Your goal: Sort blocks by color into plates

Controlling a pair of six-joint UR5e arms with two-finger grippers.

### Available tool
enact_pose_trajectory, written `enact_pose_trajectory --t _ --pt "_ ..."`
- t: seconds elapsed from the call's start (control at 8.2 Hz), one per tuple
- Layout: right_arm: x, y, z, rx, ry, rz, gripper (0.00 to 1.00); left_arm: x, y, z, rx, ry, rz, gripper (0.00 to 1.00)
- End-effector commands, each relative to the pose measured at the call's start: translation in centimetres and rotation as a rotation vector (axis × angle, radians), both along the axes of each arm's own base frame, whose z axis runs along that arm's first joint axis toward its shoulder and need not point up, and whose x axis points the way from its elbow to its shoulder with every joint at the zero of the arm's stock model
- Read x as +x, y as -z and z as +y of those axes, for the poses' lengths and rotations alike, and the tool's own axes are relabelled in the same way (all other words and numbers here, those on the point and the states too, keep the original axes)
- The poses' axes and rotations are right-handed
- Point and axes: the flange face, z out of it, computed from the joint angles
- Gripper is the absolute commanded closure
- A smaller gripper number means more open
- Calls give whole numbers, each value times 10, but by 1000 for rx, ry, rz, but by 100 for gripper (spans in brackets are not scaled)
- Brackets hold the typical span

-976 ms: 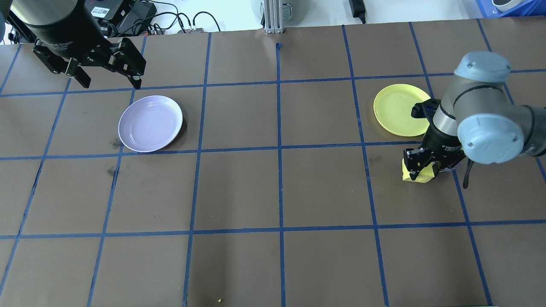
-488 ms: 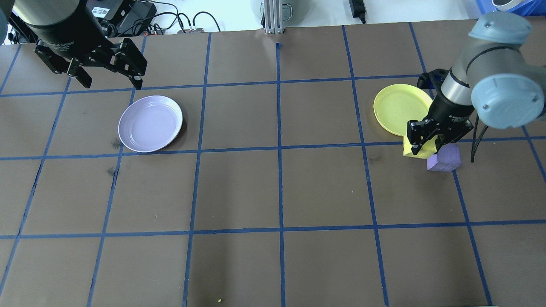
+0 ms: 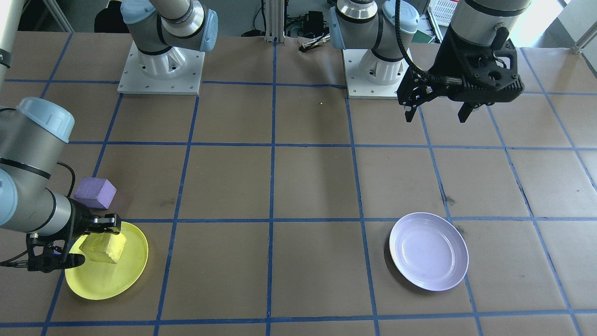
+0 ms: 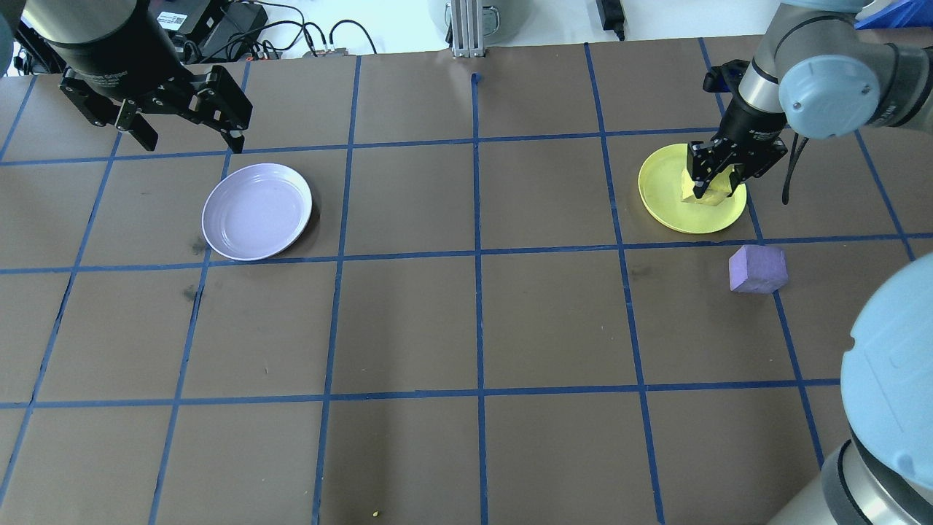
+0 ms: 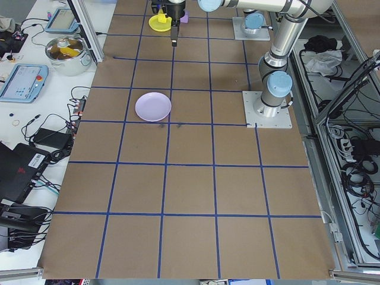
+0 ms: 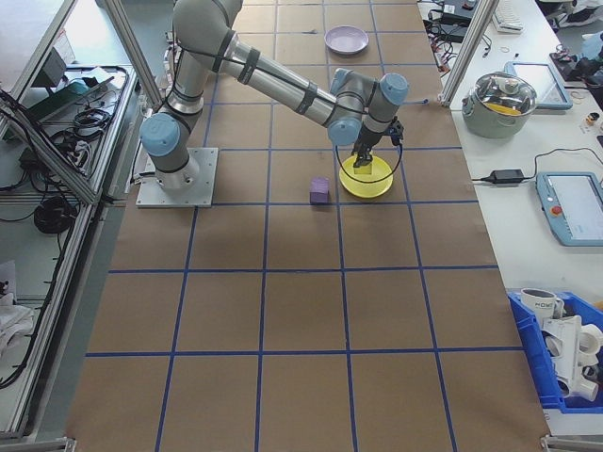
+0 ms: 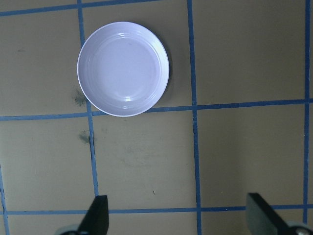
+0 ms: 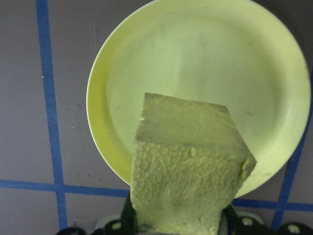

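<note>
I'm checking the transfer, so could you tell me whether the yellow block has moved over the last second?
Yes: the yellow block went from the table up over the yellow plate.

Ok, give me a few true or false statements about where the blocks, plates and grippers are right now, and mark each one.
1. The right gripper holds the yellow block over the yellow plate. True.
2. The purple block lies in the lavender plate. False: it sits on the table beside the yellow plate, and the lavender plate holds nothing.
3. The left gripper is open and holds nothing. True.
4. The two plates touch each other. False: they lie far apart, on opposite sides of the table.
5. The left gripper grips the purple block. False: that block lies free on the table, near the right arm.
</note>
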Motion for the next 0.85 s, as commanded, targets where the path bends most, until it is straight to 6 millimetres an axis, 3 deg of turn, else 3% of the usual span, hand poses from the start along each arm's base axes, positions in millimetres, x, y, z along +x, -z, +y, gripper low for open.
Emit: enact_pose_trajectory --t 0.0,0.49,0.61,0.73 --pt "4 1 -6 -13 -21 10 0 -1 -4 2 -10 0 11 0" --pt "-5 -23 5 -33 -70 5 0 -4 -7 6 -15 2 22 0" --pt "-33 -26 11 -34 -172 -1 0 -4 -6 5 -13 4 19 0" --pt "-60 -24 24 -23 -170 -12 0 -4 -6 4 -12 4 20 0"
